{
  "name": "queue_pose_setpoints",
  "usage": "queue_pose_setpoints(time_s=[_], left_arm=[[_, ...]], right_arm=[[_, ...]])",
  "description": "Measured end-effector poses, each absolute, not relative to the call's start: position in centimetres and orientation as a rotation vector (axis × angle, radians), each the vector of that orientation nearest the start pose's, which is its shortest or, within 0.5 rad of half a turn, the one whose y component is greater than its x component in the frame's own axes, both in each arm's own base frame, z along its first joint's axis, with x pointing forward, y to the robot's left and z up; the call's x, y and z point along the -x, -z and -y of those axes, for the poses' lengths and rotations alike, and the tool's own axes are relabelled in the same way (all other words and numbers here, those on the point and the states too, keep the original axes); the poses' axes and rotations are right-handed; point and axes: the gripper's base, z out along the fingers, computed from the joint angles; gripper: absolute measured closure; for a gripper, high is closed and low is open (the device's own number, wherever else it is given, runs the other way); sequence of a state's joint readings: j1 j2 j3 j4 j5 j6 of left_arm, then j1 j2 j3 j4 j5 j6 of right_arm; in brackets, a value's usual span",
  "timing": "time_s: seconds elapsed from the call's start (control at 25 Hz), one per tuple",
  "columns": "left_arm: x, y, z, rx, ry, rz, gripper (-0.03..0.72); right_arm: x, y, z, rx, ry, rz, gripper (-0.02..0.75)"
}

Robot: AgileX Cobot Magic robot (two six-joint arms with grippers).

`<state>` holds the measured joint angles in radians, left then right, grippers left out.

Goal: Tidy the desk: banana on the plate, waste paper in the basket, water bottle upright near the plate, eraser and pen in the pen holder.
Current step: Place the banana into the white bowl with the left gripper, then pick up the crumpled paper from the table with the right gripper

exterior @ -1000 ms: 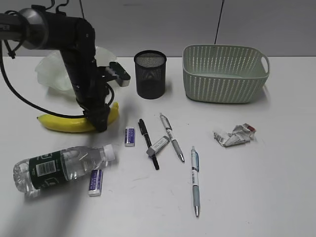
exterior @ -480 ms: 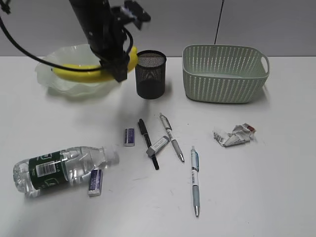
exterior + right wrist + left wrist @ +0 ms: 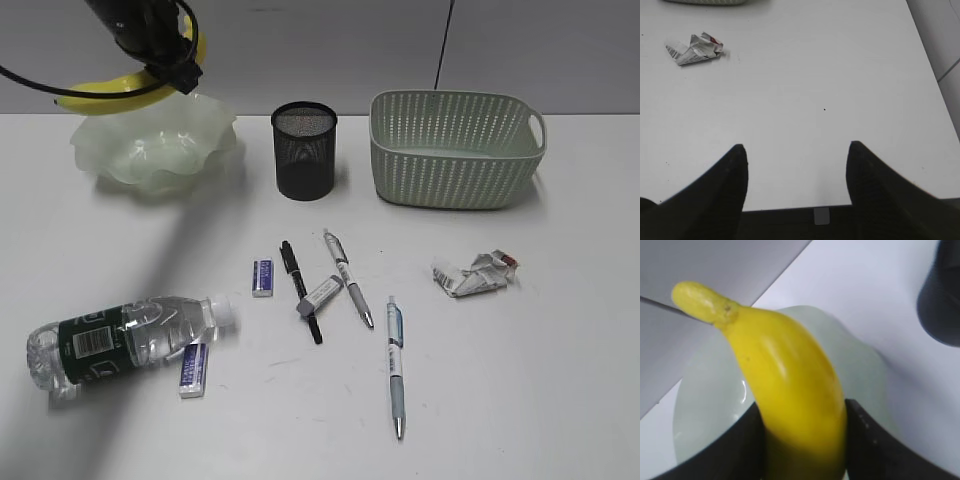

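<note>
black arm (image 3: 140, 30), black cable (image 3: 30, 82), black fingers (image 3: 725, 190)

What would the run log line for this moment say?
left gripper: shut on banana, above plate | right gripper: open, idle | waste paper, water bottle: untouched

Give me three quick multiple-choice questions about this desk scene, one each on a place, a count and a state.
1. Where is the banana?
A. On the desk
B. Held above the plate
C. In the basket

2. How many small erasers lie on the desk?
A. One
B. Three
C. Five

3. How is the water bottle?
A. Upright
B. Lying on its side
C. In the basket

Answers: 1 B, the left end effector grips it over the dish. 2 B, three small blocks lie near the pens. 3 B, its cap points sideways.
</note>
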<state>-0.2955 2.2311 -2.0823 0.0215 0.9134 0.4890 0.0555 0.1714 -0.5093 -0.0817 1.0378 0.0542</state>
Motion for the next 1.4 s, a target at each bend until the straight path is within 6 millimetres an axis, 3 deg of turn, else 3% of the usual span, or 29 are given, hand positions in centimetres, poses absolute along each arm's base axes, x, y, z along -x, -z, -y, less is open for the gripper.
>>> queue_pose_setpoints(time_s=[0.24, 0.4, 0.56, 0.72, 0.88, 1.12, 1.4], left_arm=[[-50.9, -20.9, 13.3, -0.804, 0.034, -2.385, 0.353], [-51.4, -20.6, 13.1, -0.761, 0.033, -2.365, 0.340], [-51.5, -20.6, 13.0, -0.726, 0.036, -2.369, 0.249], [-51.0, -21.0, 12.8, -0.745, 0.020, -2.406, 0.218], [-49.8, -23.1, 12.2, -0.777, -0.017, -2.455, 0.216], [-46.2, -28.5, 11.0, -0.738, -0.046, -2.599, 0.223], [-42.7, -35.7, 9.6, -0.345, -0.004, -2.573, 0.235]], right_arm=[[-2.2, -28.0, 0.5, 0.007, 0.038, -2.181, 0.244], [-2.2, -28.0, 0.5, 0.007, 0.038, -2.181, 0.244], [-2.2, -28.0, 0.5, 0.007, 0.038, -2.181, 0.244], [-2.2, -28.0, 0.5, 0.007, 0.038, -2.181, 0.244], [-2.2, -28.0, 0.5, 0.007, 0.038, -2.181, 0.244], [-2.2, -28.0, 0.5, 0.011, 0.040, -2.181, 0.244], [-2.2, -28.0, 0.5, 0.012, 0.041, -2.181, 0.244]])
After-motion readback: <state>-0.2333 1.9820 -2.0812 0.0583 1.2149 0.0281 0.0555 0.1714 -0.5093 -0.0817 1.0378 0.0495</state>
